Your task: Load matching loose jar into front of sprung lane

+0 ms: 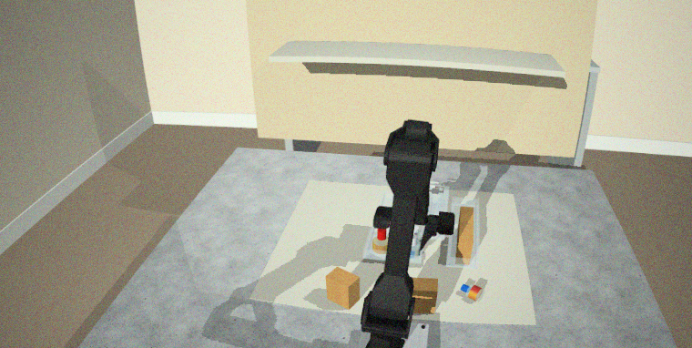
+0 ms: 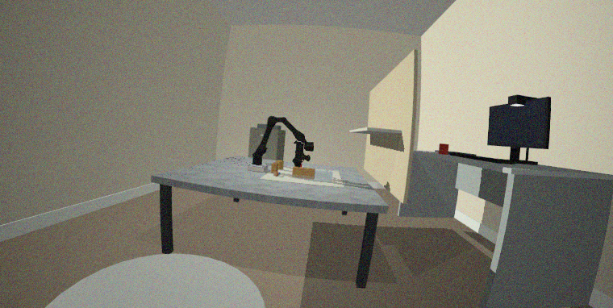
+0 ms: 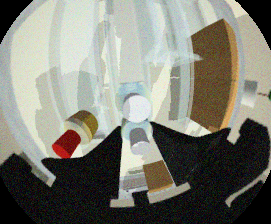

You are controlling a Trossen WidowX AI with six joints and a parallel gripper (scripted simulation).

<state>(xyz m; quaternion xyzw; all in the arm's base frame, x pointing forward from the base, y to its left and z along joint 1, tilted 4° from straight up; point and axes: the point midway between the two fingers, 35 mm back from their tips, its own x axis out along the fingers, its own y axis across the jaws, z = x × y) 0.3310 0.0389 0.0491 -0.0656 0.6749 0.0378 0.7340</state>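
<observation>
My gripper [image 3: 135, 126] [image 2: 298, 165] points down at the clear rack [image 1: 371, 257], shut on a pale blue jar with a pale lilac lid [image 3: 140, 143]. In the top view the arm hides the fingertips. A second jar with a pale round lid [image 3: 137, 108] and pale blue body stands in the lane just beyond the held one, in line with it. The two look close together; whether they touch is unclear. A jar with a red lid and tan band [image 1: 381, 243] [image 3: 82, 126] stands in the rack to the left. The pusher plate, front stop and held jar's base cannot be made out clearly.
A long, low orange-brown block [image 1: 465, 234] [image 3: 213, 75] lies in a clear tray right of the rack. Two orange-brown blocks, one left [image 1: 342, 288] and one by the arm [image 1: 427, 288], stand in front. A small blue and red-orange item [image 1: 474, 291] lies on the mat at right.
</observation>
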